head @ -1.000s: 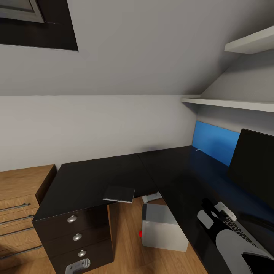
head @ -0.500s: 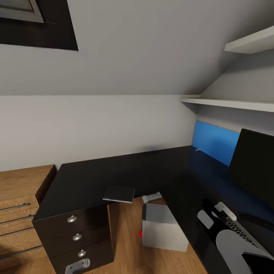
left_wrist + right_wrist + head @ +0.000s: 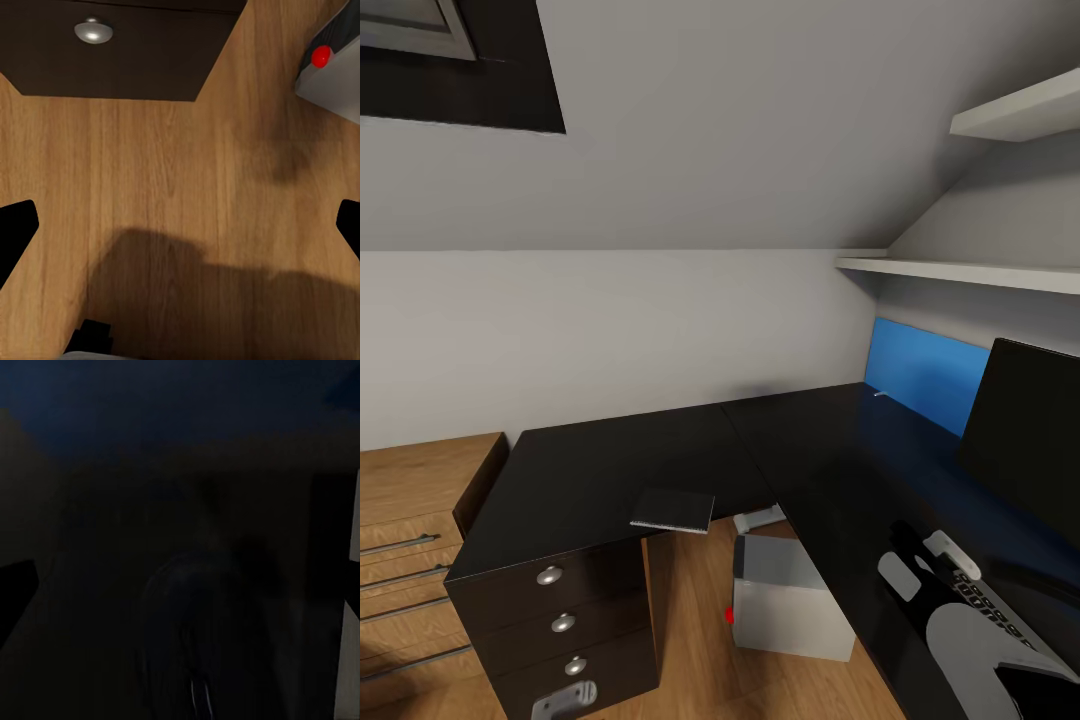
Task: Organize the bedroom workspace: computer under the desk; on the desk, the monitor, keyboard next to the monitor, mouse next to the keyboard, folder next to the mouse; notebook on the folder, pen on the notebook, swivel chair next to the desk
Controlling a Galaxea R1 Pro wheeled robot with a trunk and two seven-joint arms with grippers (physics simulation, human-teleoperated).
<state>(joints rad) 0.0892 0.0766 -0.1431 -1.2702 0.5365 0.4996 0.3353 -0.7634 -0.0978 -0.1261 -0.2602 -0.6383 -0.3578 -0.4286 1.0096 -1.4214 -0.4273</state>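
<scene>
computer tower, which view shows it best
The head view: the computer stands whole on the floor under the desk, its red light visible. The left wrist view catches just a corner with the red light. The right wrist view is too dark to tell.

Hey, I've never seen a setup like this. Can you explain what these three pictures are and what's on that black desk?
It's a simulated wheeled robot with two arms. The big picture comes from its head camera: a black desk carries a notebook and a monitor, with a computer on the floor beneath. The other two come from cameras near each wrist. The left gripper hangs open over wooden floor. The right gripper looks open above the dark desktop. Neither holds anything.
</scene>
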